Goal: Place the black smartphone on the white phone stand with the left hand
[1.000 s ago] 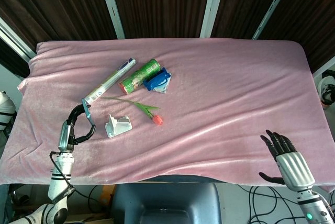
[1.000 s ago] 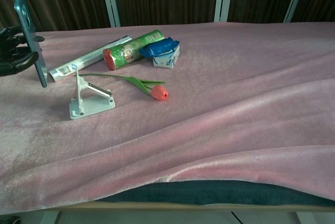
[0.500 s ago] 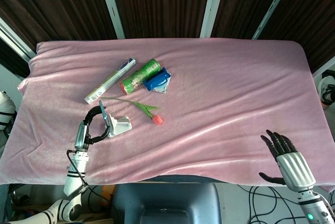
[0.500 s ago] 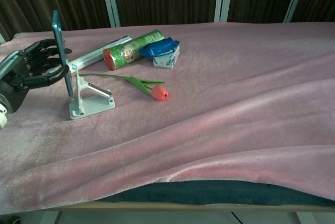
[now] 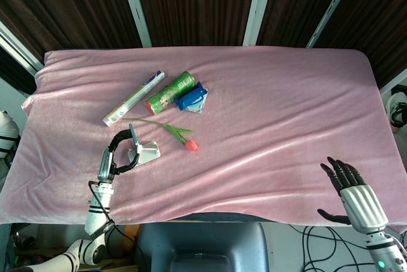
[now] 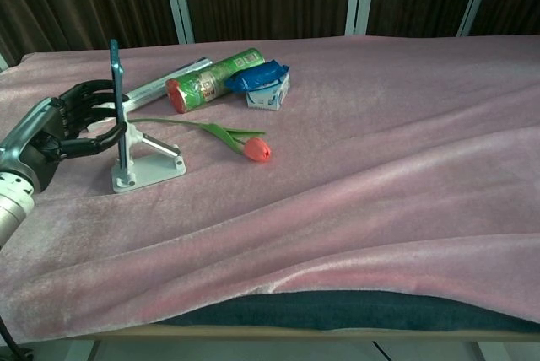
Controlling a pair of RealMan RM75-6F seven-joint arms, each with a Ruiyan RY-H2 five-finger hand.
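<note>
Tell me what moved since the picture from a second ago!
The left robot hand carried the black smartphone rightward, from the table's left edge to the white phone stand. It still grips the phone upright against the stand's post. The right robot hand, tulip, green can, roll and blue packet stayed put.

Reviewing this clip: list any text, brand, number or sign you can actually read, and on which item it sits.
No text reads legibly in either view.
Green can: label with white print, too blurred to read.
Silver roll: white barcode-like label near its end, unreadable.
Blue packet: print too small to read.
Black smartphone, held edge-on by the left hand: no visible marking.
</note>
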